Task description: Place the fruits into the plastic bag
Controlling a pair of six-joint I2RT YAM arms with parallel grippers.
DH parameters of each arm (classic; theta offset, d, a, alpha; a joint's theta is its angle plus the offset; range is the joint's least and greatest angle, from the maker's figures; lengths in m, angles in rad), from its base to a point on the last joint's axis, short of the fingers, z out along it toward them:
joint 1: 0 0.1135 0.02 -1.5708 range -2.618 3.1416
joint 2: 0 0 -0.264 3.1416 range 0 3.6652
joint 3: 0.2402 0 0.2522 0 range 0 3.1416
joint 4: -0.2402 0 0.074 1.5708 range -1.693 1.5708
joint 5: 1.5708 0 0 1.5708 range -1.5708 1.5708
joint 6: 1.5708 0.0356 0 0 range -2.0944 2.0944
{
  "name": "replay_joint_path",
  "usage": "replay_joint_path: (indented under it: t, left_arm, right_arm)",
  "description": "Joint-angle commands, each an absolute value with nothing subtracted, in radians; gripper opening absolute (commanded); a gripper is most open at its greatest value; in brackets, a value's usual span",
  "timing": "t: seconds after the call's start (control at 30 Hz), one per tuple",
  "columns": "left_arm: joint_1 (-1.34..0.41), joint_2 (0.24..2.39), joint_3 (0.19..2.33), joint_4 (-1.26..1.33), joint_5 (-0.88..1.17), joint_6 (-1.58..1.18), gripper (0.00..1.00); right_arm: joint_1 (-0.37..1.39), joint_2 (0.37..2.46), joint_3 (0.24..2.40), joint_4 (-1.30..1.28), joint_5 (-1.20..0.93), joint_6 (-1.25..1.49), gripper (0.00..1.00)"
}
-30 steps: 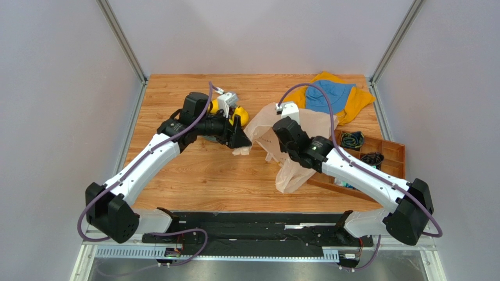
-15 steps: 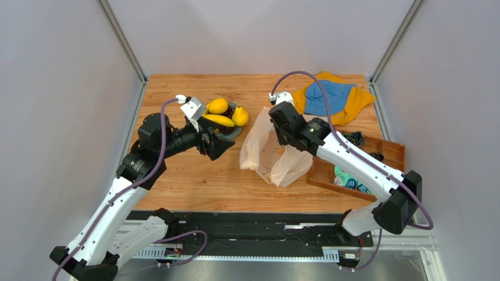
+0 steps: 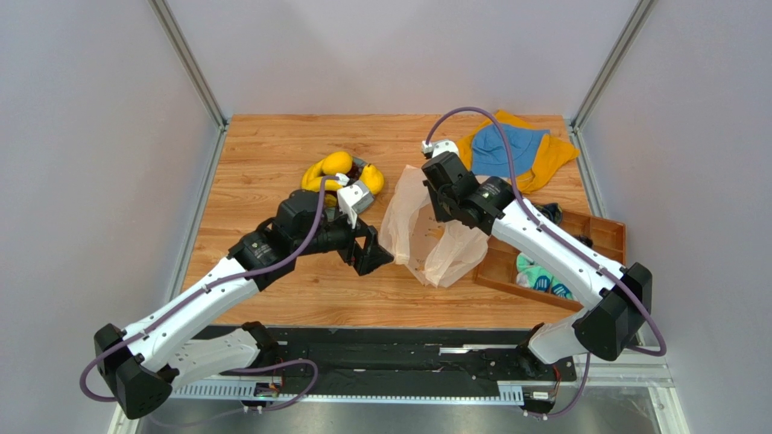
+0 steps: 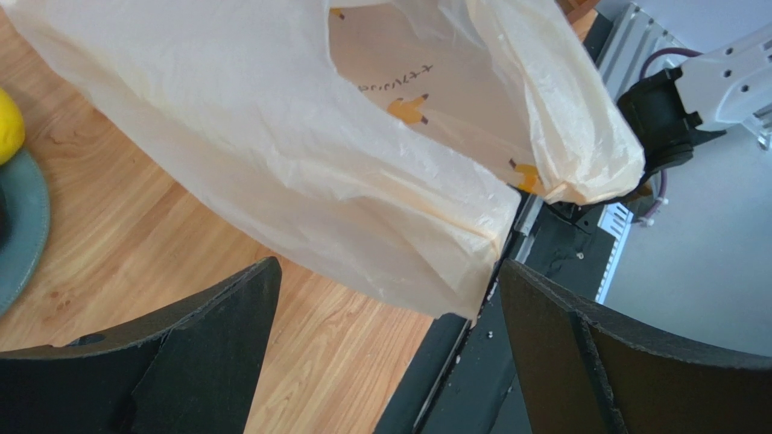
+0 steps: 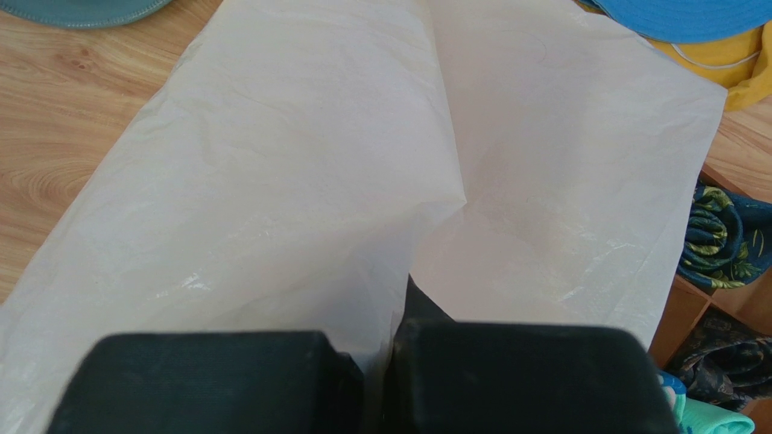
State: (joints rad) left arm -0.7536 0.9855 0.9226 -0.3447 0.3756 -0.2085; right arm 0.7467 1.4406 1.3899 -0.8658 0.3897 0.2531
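Observation:
The plastic bag [image 3: 426, 237] hangs crumpled in mid-table, pale peach and translucent. My right gripper [image 3: 437, 197] is shut on its upper rim, and in the right wrist view the film [image 5: 317, 181] is pinched between the closed fingers [image 5: 390, 354]. My left gripper [image 3: 369, 254] stands open just left of the bag's lower edge, which hangs between and beyond its spread tips [image 4: 390, 271] without touching them. Yellow bananas [image 3: 322, 170] and a roundish yellow fruit [image 3: 371, 181] lie behind the left wrist on the grey-blue plate [image 4: 23, 226].
Orange and blue cloths [image 3: 512, 149] lie at the back right. A wooden tray [image 3: 598, 237] with rolled fabric items stands right of the bag. The black rail along the table's near edge [image 4: 544, 271] lies just beyond the bag's low corner.
My left gripper opened wider, pulled away from the plate, and has come forward and right to the bag's lower edge. The right gripper lifted the bag rim slightly and stays shut on it.

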Motion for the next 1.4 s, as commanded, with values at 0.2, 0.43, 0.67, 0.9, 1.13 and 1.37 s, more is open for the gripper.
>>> replay_joint_path:
  t: [0.2,0.43,0.67,0.9,1.13,1.37]
  left_arm:
    - [-0.813,0.988,0.874,-0.193,0.322,-0.293,0.99]
    - [-0.831,1.077,0.870,-0.100,0.403,-0.339,0.97]
    - [-0.848,1.157,0.917,-0.126,0.405,-0.319,0.41]
    - [-0.839,1.184,1.037,-0.201,0.255,-0.269,0.00]
    - [-0.667,1.302,1.152,-0.170,0.322,-0.279,0.00]
    - [-0.641,1.483,1.229,-0.161,0.351,-0.265,0.00]
  right_arm:
    - [0.716,1.466,1.434,-0.859,0.368,0.249,0.00]
    - [0.707,1.467,1.436,-0.858,0.367,0.250,0.00]
    - [0.701,1.457,1.442,-0.870,0.364,0.245,0.00]
    - [0.701,1.416,1.451,-0.980,0.333,0.209,0.00]
    - [0.703,1.306,1.440,-1.068,0.193,0.153,0.00]
    - [0.701,1.279,1.394,-0.985,0.239,0.238,0.00]
